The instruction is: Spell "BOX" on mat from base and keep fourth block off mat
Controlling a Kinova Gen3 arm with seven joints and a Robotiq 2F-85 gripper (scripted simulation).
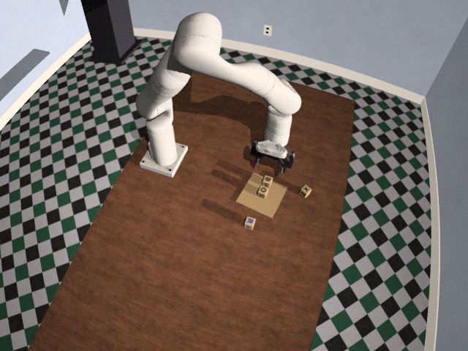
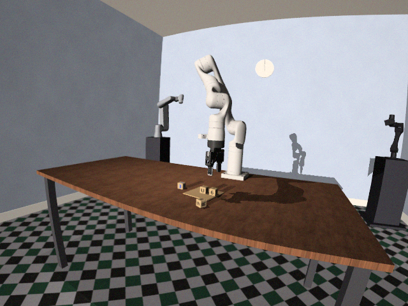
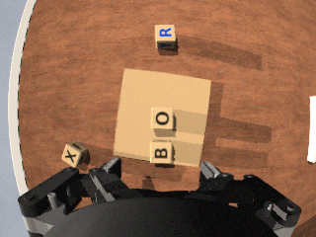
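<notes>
Four light-wood letter cubes on the brown wooden counter [image 1: 189,264] [image 2: 158,184] [image 3: 74,74]. We see the black-lettered B cube [image 1: 267,181] [image 2: 213,192] [image 3: 161,152] and O cube [image 1: 262,191] [image 2: 203,189] [image 3: 162,118] on the flat tan square mat [image 1: 264,209] [image 2: 194,194] [image 3: 143,94], slightly apart. We log the black-lettered X cube [image 1: 305,191] [image 2: 201,203] [image 3: 75,154] off it, toward the edge opposite the white base [image 1: 181,150] [image 2: 241,178]. Blue-lettered R cube [image 1: 249,222] [image 2: 181,185] [image 3: 165,36]: also off. We mark the black two-finger hand [image 1: 270,166] [image 2: 214,171] [image 3: 160,170] spread, nothing pinched, above the counter.
</notes>
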